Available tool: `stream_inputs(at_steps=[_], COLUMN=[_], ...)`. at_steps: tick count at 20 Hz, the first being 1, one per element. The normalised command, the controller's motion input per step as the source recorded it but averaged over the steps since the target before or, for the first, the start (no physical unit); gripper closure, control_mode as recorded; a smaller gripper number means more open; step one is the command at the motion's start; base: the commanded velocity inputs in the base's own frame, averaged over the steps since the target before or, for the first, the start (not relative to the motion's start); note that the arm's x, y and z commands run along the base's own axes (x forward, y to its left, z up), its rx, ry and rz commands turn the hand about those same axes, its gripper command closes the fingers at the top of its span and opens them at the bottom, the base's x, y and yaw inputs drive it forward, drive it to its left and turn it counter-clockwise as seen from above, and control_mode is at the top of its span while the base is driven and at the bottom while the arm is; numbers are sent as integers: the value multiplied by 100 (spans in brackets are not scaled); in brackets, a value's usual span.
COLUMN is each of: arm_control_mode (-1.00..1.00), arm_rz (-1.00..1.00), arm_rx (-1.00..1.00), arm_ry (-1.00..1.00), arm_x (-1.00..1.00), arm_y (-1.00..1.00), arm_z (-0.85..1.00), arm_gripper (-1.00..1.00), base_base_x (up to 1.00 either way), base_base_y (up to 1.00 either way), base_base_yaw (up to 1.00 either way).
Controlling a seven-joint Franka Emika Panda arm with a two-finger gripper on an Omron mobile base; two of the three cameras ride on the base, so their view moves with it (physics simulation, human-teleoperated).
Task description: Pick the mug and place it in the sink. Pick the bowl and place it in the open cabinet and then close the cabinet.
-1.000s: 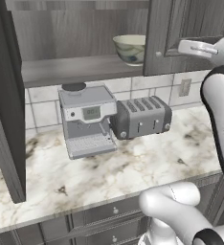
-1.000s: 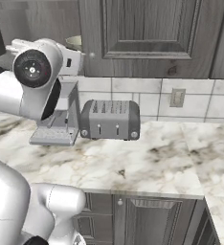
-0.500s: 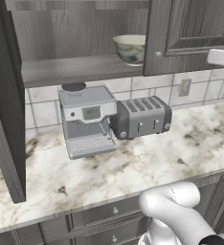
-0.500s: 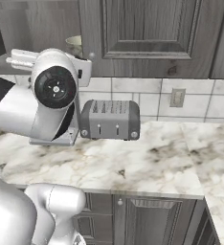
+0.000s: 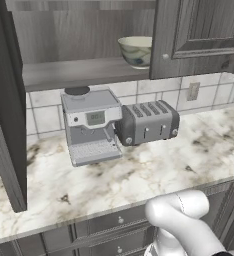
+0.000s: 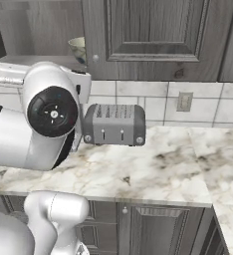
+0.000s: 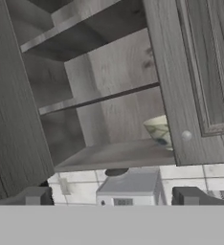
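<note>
bowl (image 5: pixel 137 50): round, cream with dark blue-green blotches, on cabinet (image 5: pixel 84 72) shelf above toaster (image 5: pixel 147 121)
gripper (image 7: pixel 115 198): fingers spread wide, empty

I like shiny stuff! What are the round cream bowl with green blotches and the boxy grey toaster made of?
The round cream bowl with green blotches looks like glazed ceramic: smooth with a soft sheen. The boxy grey toaster looks like brushed metal, grey with pale highlights, though it could be painted plastic.
</note>
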Motion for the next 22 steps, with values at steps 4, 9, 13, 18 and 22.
stream_inputs(at_steps=[4, 9, 13, 18, 22], arm_control_mode=[-100, -100, -100, -100, -100], arm_rz=[2, 0, 0, 0, 0], arm_rx=[0, 0, -2, -6, -2], arm_ry=[-1, -4, -7, -7, -6], arm_x=[-74, -73, -56, -21, 27], arm_y=[2, 17, 83, 100, 75], arm_z=[0, -3, -24, -58, -80], arm_gripper=[-100, -100, -100, -100, -100], base_base_x=[0, 0, 0, 0, 0], base_base_y=[0, 0, 0, 0, 0], base_base_yaw=[0, 0, 0, 0, 0])
